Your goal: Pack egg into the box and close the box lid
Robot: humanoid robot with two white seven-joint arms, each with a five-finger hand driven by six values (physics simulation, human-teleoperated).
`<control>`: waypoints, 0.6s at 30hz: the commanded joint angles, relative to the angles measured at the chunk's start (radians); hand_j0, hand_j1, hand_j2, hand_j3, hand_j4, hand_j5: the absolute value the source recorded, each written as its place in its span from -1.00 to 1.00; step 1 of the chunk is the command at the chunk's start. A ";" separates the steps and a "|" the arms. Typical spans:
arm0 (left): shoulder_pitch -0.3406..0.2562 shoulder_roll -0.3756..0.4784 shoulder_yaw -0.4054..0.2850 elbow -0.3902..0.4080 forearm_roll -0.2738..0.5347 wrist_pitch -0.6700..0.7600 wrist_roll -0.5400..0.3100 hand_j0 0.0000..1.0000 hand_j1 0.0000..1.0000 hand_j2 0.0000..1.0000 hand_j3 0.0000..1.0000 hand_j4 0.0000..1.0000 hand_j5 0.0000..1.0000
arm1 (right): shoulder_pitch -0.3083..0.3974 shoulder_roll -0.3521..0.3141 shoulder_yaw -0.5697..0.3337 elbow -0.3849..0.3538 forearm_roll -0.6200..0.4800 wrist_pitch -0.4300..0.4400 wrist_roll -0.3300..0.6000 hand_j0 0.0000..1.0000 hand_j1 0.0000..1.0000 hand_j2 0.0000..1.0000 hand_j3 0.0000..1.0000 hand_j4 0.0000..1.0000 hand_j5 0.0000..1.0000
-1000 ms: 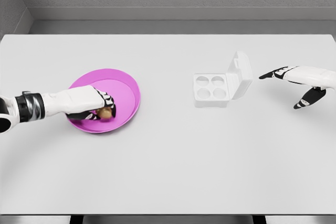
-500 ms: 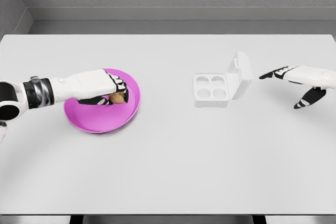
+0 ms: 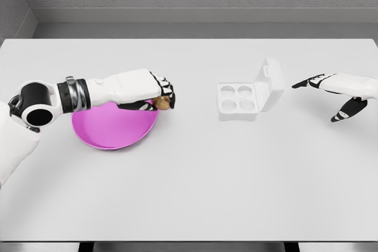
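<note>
A brown egg is gripped in the curled fingers of the left hand over the right rim of the pink plate, while the right hand is held spread just beside the open-lidded egg box.

Bright, even, diffuse light fills the rendered scene, with no glare. The white table looks nearly flat-toned, and the shadows under things are faint and soft. Everything is sharp edge to edge, without blur or visible distortion.
</note>
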 commanded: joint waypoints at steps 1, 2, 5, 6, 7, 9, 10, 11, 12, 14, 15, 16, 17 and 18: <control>-0.002 -0.030 -0.011 0.004 0.005 0.002 0.000 -0.19 -0.19 -0.19 -0.19 -0.19 -0.19 | 0.000 -0.001 -0.002 0.002 -0.006 0.002 0.000 1.00 1.00 1.00 1.00 1.00 1.00; -0.008 -0.038 -0.022 0.006 0.005 0.002 0.000 -0.19 -0.19 -0.19 -0.19 -0.19 -0.19 | 0.000 -0.001 -0.003 0.002 -0.006 0.002 0.000 1.00 1.00 1.00 1.00 1.00 1.00; -0.034 -0.061 -0.045 0.021 -0.001 0.002 0.000 -0.19 -0.19 -0.19 -0.19 -0.19 -0.19 | 0.000 -0.001 -0.003 0.003 -0.006 0.002 0.000 1.00 1.00 1.00 1.00 1.00 1.00; -0.037 -0.076 -0.048 0.027 -0.006 0.002 0.000 -0.19 -0.19 -0.19 -0.19 -0.19 -0.19 | 0.000 -0.001 -0.003 0.003 -0.006 0.002 0.000 1.00 1.00 1.00 1.00 1.00 1.00; -0.041 -0.088 -0.050 0.030 -0.012 0.002 0.000 -0.19 -0.19 -0.19 -0.19 -0.19 -0.19 | 0.000 -0.001 -0.003 0.003 -0.005 0.002 0.000 1.00 1.00 1.00 1.00 1.00 1.00; -0.044 -0.119 -0.050 0.030 -0.026 0.002 0.000 -0.19 -0.19 -0.19 -0.19 -0.19 -0.19 | 0.000 -0.001 -0.003 0.003 -0.005 0.002 0.000 1.00 1.00 1.00 1.00 1.00 1.00; -0.046 -0.130 -0.050 0.030 -0.027 0.002 0.000 -0.19 -0.19 -0.19 -0.19 -0.19 -0.19 | 0.000 -0.001 -0.003 0.002 -0.005 0.002 0.000 1.00 1.00 1.00 1.00 1.00 1.00; -0.057 -0.136 -0.050 0.043 -0.033 0.002 0.000 -0.19 -0.19 -0.19 -0.19 -0.19 -0.19 | 0.000 -0.001 -0.003 0.002 -0.005 0.002 0.000 1.00 1.00 1.00 1.00 1.00 1.00; -0.063 -0.153 -0.050 0.053 -0.033 0.002 0.000 -0.19 -0.19 -0.19 -0.19 -0.19 -0.19 | 0.000 -0.001 -0.003 0.002 -0.006 0.002 0.000 1.00 1.00 1.00 1.00 1.00 1.00; -0.087 -0.182 -0.051 0.090 -0.038 0.002 0.000 -0.19 -0.19 -0.19 -0.19 -0.19 -0.19 | 0.000 -0.001 -0.003 0.002 -0.005 0.002 0.000 1.00 1.00 1.00 1.00 1.00 1.00; -0.091 -0.196 -0.051 0.098 -0.041 0.002 0.000 -0.19 -0.19 -0.19 -0.19 -0.19 -0.19 | 0.000 -0.001 -0.003 0.000 -0.005 0.002 0.000 1.00 1.00 1.00 1.00 1.00 1.00; -0.092 -0.209 -0.051 0.110 -0.041 0.002 0.000 -0.18 -0.18 -0.18 -0.18 -0.18 -0.18 | 0.000 -0.001 -0.003 0.000 -0.005 0.002 0.000 1.00 1.00 1.00 1.00 1.00 1.00; -0.097 -0.220 -0.051 0.113 -0.041 0.002 0.000 -0.18 -0.18 -0.18 -0.18 -0.18 -0.18 | 0.000 -0.001 -0.002 0.000 -0.005 0.002 0.000 1.00 1.00 1.00 1.00 1.00 1.00; -0.103 -0.226 -0.054 0.116 -0.042 0.002 0.000 -0.18 -0.18 -0.18 -0.18 -0.18 -0.18 | 0.000 -0.001 -0.003 0.000 -0.005 0.002 0.000 1.00 1.00 1.00 1.00 1.00 1.00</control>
